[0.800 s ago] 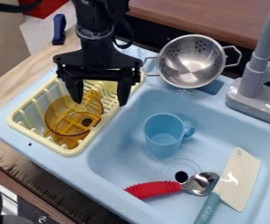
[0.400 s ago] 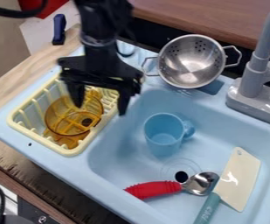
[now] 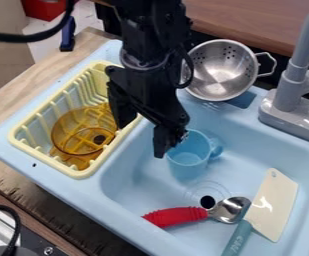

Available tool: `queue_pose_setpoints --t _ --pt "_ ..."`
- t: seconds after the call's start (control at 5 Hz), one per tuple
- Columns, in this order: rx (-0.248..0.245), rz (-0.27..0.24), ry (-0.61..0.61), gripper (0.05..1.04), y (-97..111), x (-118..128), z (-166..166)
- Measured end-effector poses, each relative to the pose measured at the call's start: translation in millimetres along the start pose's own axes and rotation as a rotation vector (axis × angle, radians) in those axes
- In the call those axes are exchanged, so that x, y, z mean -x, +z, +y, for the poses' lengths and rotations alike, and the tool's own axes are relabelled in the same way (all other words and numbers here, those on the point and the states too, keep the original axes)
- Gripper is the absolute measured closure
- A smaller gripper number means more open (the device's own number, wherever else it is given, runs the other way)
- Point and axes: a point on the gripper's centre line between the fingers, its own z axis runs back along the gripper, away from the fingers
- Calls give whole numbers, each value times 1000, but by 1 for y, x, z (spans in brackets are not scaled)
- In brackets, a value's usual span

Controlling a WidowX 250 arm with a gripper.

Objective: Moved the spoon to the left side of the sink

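The black gripper (image 3: 140, 140) hangs over the sink's upper left part, beside the dish rack, its two fingers spread apart with nothing between them. One fingertip is over the rack's right edge, the other just left of the blue cup. Below and to the right of it, the spoon (image 3: 177, 216) with a thick red handle lies at the bottom of the light blue sink (image 3: 136, 185). The metal bowl of the spoon points right, close to the drain and touching or nearly touching the cleaver.
A blue cup (image 3: 189, 157) stands in the sink, and a cleaver (image 3: 273, 205) with a teal handle lies at the right. The yellow rack (image 3: 83, 174) holds an amber dish (image 3: 73, 132). A metal colander (image 3: 221, 70) and grey faucet (image 3: 291, 100) are at the back.
The gripper has moved right and down from above the rack toward the cup, and it has turned. The spoon, cup and cleaver have stayed put.
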Motion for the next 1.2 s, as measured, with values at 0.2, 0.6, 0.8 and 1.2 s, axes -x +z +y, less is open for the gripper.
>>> queue_pose_setpoints --t 0.2,0.6,0.8,1.2 --pt "23 -24 -250 85 -9 6 -23" --pt "34 -4 -359 85 -38 11 -48" --pt "45 -16 -341 85 -51 14 -52" --pt "57 8 -345 85 -75 19 -52"
